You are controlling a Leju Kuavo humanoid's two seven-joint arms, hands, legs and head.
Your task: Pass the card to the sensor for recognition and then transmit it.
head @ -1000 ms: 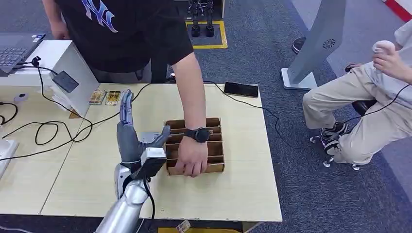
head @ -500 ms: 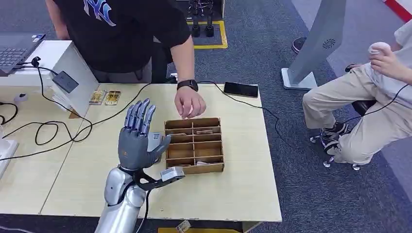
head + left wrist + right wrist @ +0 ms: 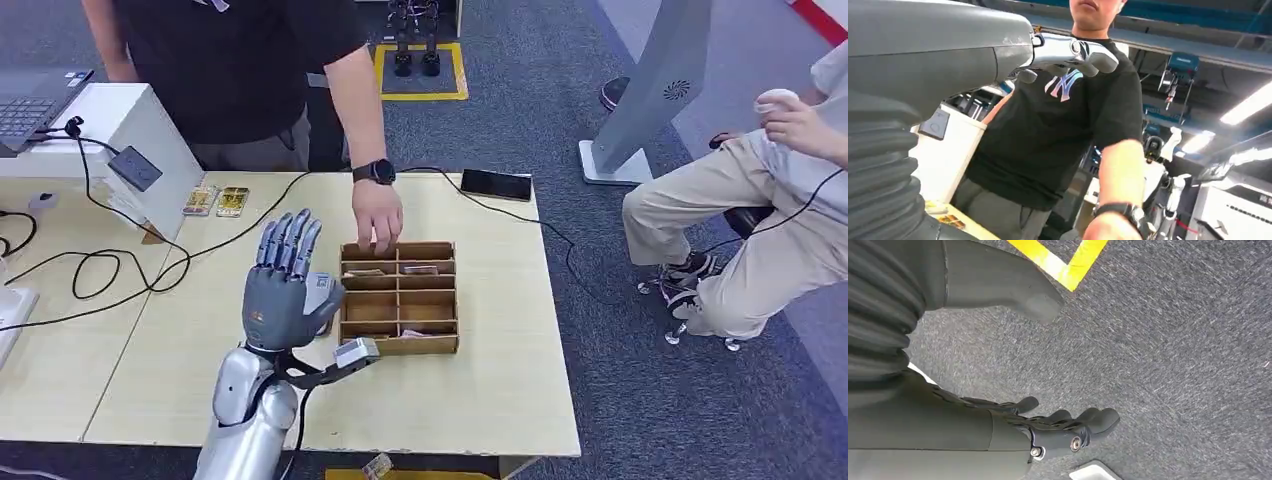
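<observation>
My left hand (image 3: 283, 285) stands upright above the table with its fingers spread and nothing in it, just left of a brown cardboard divider box (image 3: 400, 298). Some of the box's compartments hold cards (image 3: 367, 271). A person's hand (image 3: 378, 215) touches the box's far edge. Two more cards (image 3: 217, 201) lie on the table by a white stand carrying a dark sensor (image 3: 136, 168). In the left wrist view my left hand's fingers (image 3: 1083, 52) point toward the person in a black shirt. My right hand (image 3: 1063, 427) hangs over grey carpet, fingers extended and holding nothing.
Black cables (image 3: 110, 265) loop over the left of the wooden table (image 3: 480, 390). A black phone (image 3: 496, 184) lies at the far right edge. A laptop (image 3: 30, 100) sits on the white stand. A seated person (image 3: 770, 200) is at the right.
The person's hand left the box's near edge and now touches its far edge. My left hand turned from edge-on to flat toward the camera, with the fingers spread.
</observation>
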